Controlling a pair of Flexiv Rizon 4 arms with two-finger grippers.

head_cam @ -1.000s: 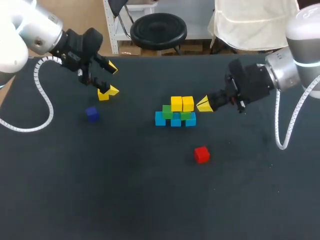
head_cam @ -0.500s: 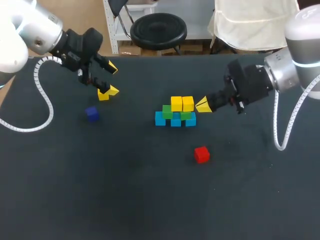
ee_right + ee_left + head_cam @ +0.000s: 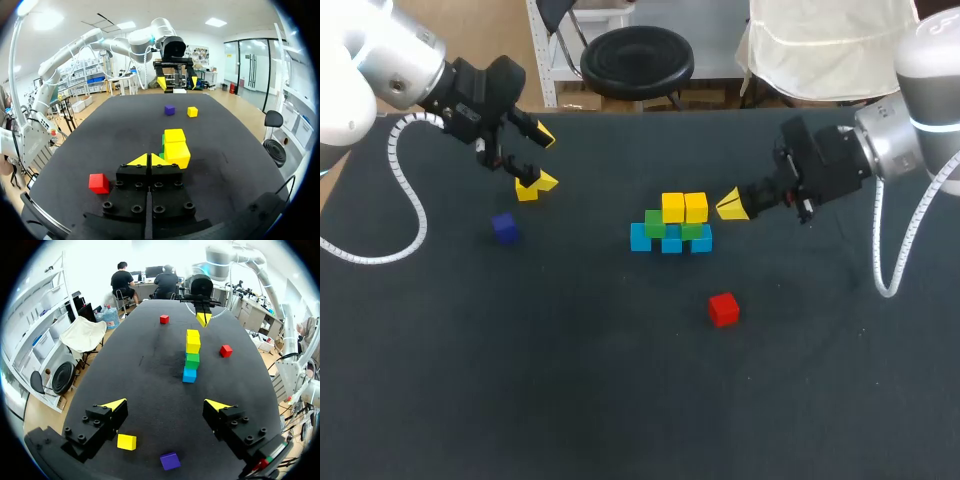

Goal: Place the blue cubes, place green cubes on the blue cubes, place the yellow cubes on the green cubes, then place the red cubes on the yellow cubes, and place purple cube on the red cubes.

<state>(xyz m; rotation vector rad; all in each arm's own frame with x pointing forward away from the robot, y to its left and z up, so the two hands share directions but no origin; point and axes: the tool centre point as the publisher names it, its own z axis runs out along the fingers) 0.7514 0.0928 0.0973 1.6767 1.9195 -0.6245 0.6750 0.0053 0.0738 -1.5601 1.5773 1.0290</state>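
Red cube [image 3: 723, 309] lies on the counter [image 3: 570, 380] near the stack [image 3: 672, 228]; the right claw [image 3: 730, 206], clenched and empty beside the yellow cubes [image 3: 683, 207], should be opened and lowered squarely over opposite faces.

I see my silver left arm [image 3: 380, 60] enter from the far left corner. Its black, yellow-tipped left gripper [image 3: 538, 160] is spread wide, with nothing between the fingers. My silver right arm [image 3: 895, 145] enters from the right. Its black, yellow-tipped right gripper [image 3: 728, 207] is pinched tip to tip, empty, pointing toward mid-table.
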